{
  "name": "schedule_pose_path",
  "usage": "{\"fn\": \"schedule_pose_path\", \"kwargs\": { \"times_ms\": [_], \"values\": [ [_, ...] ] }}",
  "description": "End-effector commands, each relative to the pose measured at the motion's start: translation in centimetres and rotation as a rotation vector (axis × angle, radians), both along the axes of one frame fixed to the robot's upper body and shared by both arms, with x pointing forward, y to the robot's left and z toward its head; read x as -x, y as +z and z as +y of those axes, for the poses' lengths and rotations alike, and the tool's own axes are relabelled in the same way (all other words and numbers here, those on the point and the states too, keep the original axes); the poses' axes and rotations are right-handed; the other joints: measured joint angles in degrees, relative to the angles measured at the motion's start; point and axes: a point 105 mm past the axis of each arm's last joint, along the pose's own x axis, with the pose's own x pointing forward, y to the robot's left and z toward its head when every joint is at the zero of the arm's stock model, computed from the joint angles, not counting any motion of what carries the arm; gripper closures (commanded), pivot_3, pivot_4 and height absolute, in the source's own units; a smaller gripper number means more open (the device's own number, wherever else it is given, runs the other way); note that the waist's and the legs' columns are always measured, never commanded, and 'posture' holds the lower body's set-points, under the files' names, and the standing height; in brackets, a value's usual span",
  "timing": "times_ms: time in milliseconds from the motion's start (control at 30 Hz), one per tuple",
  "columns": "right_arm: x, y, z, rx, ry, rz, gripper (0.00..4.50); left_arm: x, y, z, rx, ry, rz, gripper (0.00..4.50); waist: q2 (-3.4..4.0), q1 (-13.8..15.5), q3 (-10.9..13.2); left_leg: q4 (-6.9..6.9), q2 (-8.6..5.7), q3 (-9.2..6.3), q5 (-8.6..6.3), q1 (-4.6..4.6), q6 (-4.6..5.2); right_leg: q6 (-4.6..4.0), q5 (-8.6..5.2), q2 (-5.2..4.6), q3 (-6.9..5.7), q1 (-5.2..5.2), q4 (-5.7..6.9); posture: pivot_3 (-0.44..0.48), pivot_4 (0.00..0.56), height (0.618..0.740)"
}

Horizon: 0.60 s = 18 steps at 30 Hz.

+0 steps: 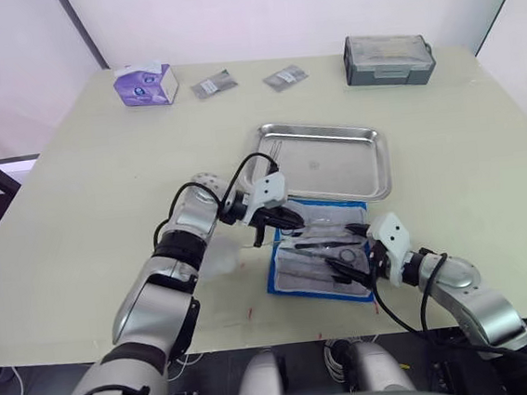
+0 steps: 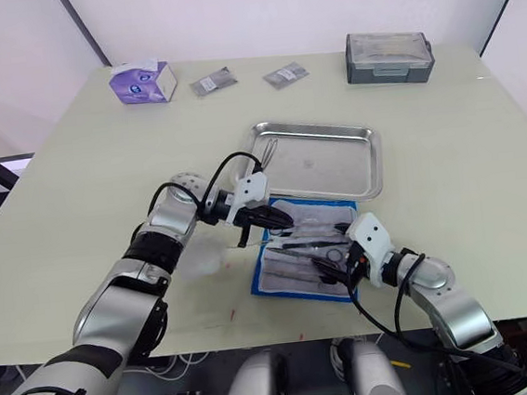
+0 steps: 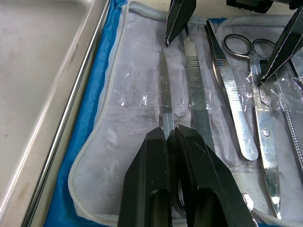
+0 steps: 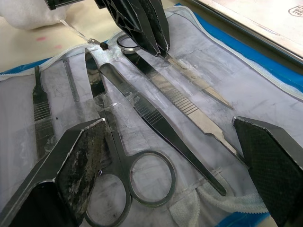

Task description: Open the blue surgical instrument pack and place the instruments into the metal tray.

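Note:
The blue surgical instrument pack [image 1: 299, 271] lies open on the table, right in front of the metal tray [image 1: 335, 167]. Several instruments rest in its whitish lining: scissors [image 4: 120, 156], long forceps [image 4: 161, 125] and a slim flat handle [image 3: 165, 94]. My left gripper [image 3: 169, 131] is shut on the ringed handle end of a small pair of scissors, at the pack's edge beside the tray [image 3: 42, 71]. My right gripper [image 4: 169, 123] hovers open over the pack's near side, its fingers straddling the other scissors and forceps, touching nothing. The tray looks bare apart from a thin item at its far left corner.
A purple tissue box [image 1: 145, 83] stands at the far left, two small packets [image 1: 213, 84] lie beside it, and a grey lidded box [image 1: 388, 58] sits far right. A white crumpled wad [image 1: 215, 256] lies left of the pack. The table's front edge is close in front of the pack.

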Motion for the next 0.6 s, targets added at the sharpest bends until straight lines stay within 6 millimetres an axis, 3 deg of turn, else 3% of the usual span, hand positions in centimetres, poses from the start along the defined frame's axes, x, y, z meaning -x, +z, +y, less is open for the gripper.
{"fn": "schedule_pose_path", "kwargs": {
  "times_ms": [33,567,600],
  "values": [
    [1.15,-4.62,-1.00,0.095,-0.036,0.184,0.00,-0.50,1.07,-0.14,-0.023,0.002,-0.044,4.44,0.00,0.00,0.00,0.00,0.00,0.00,0.00,0.00,0.00,0.00,0.00,0.00,0.00,0.00,0.00,0.000,0.150,0.738],
    [1.00,-4.57,-1.02,0.098,-0.035,0.180,0.00,-0.12,1.16,-0.11,-0.035,-0.022,-0.018,4.44,0.00,-0.10,0.00,0.00,0.00,-0.01,0.00,0.00,0.00,0.00,0.00,0.01,0.00,0.00,0.00,0.000,0.150,0.738],
    [1.00,-4.58,-1.04,0.098,-0.036,0.180,0.00,-0.17,1.18,-0.14,-0.034,-0.020,-0.026,3.65,0.00,-0.11,0.00,0.00,0.00,-0.01,0.00,0.00,0.00,0.00,0.00,0.01,0.00,0.00,0.00,0.000,0.150,0.738]
  ]
}}
